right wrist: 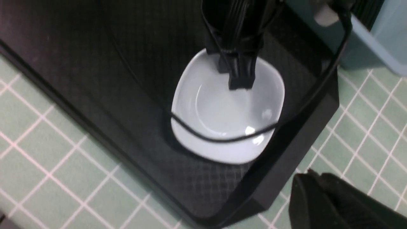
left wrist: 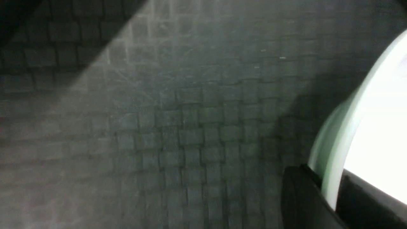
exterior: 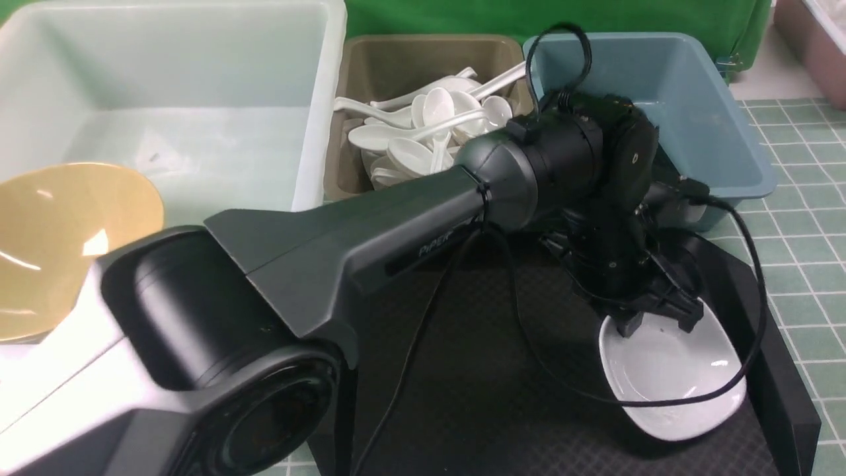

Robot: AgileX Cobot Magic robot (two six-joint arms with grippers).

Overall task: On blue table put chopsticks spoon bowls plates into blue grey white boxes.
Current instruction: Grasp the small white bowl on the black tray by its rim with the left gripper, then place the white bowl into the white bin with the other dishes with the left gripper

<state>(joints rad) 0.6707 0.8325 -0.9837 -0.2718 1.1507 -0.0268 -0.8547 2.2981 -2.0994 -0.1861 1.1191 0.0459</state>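
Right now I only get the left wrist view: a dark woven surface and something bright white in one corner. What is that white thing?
Observer: A white plate at the right end of a black mat; the left tool is shut on its rim.
Operator: Any boxes around?
Observer: Three stand behind the mat: a white box on the left, a grey box in the middle, a blue box on the right.
Operator: Anything in them?
Observer: The grey box holds a pile of white spoons.
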